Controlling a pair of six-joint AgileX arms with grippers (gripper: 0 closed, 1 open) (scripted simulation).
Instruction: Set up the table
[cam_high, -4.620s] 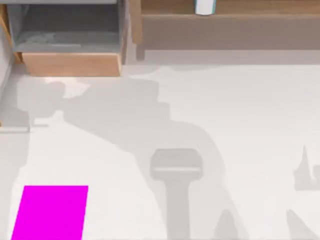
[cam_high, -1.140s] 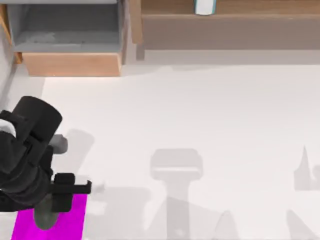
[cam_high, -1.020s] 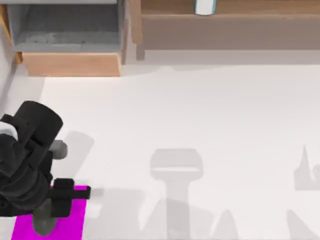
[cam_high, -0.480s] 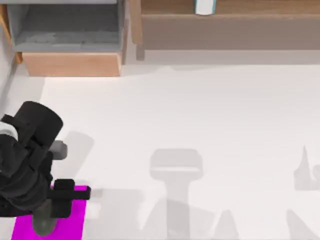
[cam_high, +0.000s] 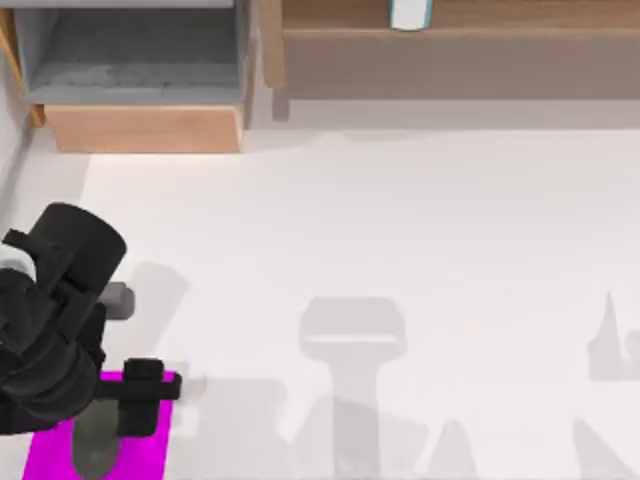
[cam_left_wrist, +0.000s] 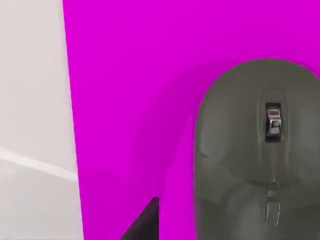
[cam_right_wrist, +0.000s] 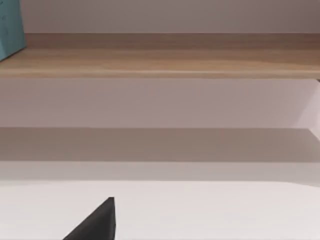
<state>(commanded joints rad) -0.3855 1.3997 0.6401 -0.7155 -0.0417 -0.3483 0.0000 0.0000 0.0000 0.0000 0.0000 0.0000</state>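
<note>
Left claw (cam_high: 100, 432) hovers over the magenta mat (cam_high: 45, 455) at the table's (cam_high: 420, 230) near left corner; whether it grips or has let go of the grey mouse (cam_high: 95, 448) beneath it, I cannot tell. In the left wrist view the mouse (cam_left_wrist: 260, 155) lies flat on the mat (cam_left_wrist: 135, 75), near one edge, with white table (cam_left_wrist: 30, 100) just beside the mat. Well apart from the mat, at the table's far side, stands a wood-and-grey shelf (cam_high: 145, 85) holding a teal box (cam_high: 410, 14). The right wrist view faces that shelf (cam_right_wrist: 160, 55).
</note>
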